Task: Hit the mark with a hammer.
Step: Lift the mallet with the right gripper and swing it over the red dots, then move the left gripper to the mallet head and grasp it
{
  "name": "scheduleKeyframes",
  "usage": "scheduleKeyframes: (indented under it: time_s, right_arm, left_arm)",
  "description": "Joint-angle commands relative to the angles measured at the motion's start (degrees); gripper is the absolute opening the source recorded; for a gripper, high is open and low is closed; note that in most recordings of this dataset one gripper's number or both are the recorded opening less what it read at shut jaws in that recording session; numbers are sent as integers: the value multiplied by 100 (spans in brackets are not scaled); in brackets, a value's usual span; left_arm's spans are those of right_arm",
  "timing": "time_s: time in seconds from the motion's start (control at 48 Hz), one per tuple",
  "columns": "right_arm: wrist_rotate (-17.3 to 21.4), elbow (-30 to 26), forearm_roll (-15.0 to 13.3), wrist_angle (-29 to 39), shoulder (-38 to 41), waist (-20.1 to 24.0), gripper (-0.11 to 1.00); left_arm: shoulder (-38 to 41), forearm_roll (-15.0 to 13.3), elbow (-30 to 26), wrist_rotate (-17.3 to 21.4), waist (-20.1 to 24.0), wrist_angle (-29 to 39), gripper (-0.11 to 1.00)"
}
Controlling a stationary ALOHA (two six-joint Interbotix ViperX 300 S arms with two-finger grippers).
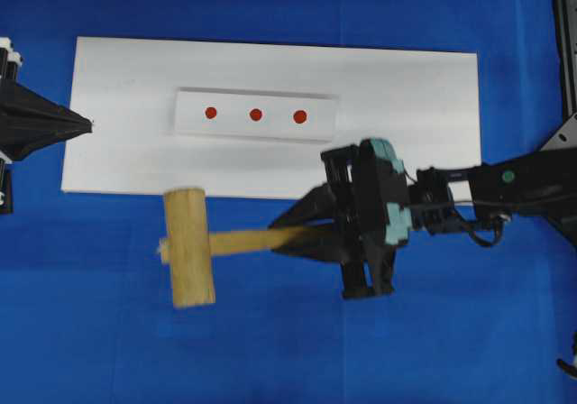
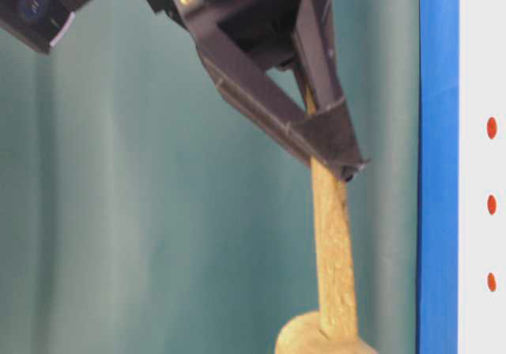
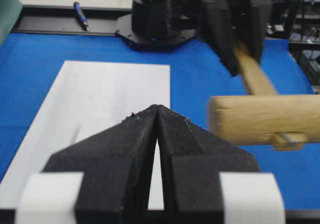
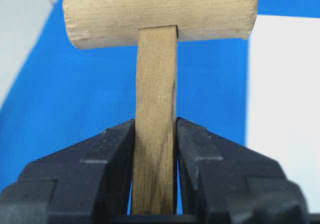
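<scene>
The hammer, a light wooden mallet, has its thick head [image 1: 189, 246] over the blue cloth just in front of the white board's near edge. Its flat handle [image 4: 156, 84] runs back into my right gripper [image 4: 155, 126], which is shut on it, one pad on each side. The table-level view shows that gripper [image 2: 348, 164] holding the handle [image 2: 332, 243] raised and nearly level. Three red marks [image 1: 255, 114] sit in a row on a white strip [image 1: 189, 126] in the middle of the board. My left gripper [image 1: 86, 126] rests shut and empty at the board's left end, tips [image 3: 157, 106] touching.
The white board [image 1: 406, 88] lies on a blue cloth [image 1: 108, 332]. The left wrist view shows the right arm's black base [image 3: 155, 24] at the far end, and a blue pen [image 3: 80, 15] on the black frame beside it.
</scene>
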Motion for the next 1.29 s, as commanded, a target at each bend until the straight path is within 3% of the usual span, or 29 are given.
scheduleKeyframes:
  time_s: [0.0, 0.271, 0.459, 0.771, 0.897, 1.084, 1.272]
  right_arm:
    - [-114, -105, -9, 9, -185, -255, 10]
    - [-853, -132, -18, 246, -220, -1274, 10]
    - [-1266, -176, -18, 308, -220, -1723, 10]
    - [-1485, -237, -26, 264, -220, -1793, 10]
    - [-1740, -255, -237, 141, -237, -1793, 10]
    - [-2558, -202, -756, -255, -272, -1793, 10]
    - [-3639, -158, -896, -861, -299, -1731, 10]
  left_arm:
    - [26, 0, -70, 0, 0, -62, 0]
    - [26, -9, -70, 0, 9, -62, 0]
    - [26, 0, -70, 0, 9, -62, 0]
    - [26, -9, -70, -9, 0, -62, 0]
    - [26, -9, -79, -88, 9, -62, 0]
    - [26, 0, -70, -255, 0, -26, 0]
    - [26, 0, -70, -369, 0, -26, 0]
